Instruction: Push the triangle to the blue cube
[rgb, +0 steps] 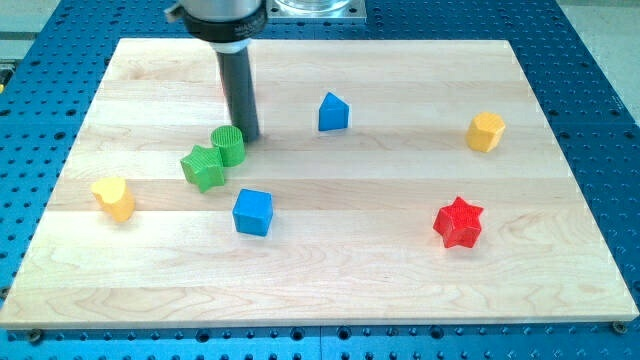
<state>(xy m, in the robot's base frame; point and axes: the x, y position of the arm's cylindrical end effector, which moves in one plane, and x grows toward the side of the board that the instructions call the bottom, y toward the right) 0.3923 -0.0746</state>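
Your rod has no fingers to open or close; my tip (247, 137) stood beside the green cylinder (229, 146). The blue triangle (333, 112) lay toward the view's right, the blue cube (252, 212) below.

Rod upright over the board's top-left part

My tip (247, 136) rests on the surface, nearer the view's top edge than the bottom and left of the middle; the dark rod rises straight to its grey mount at the top edge
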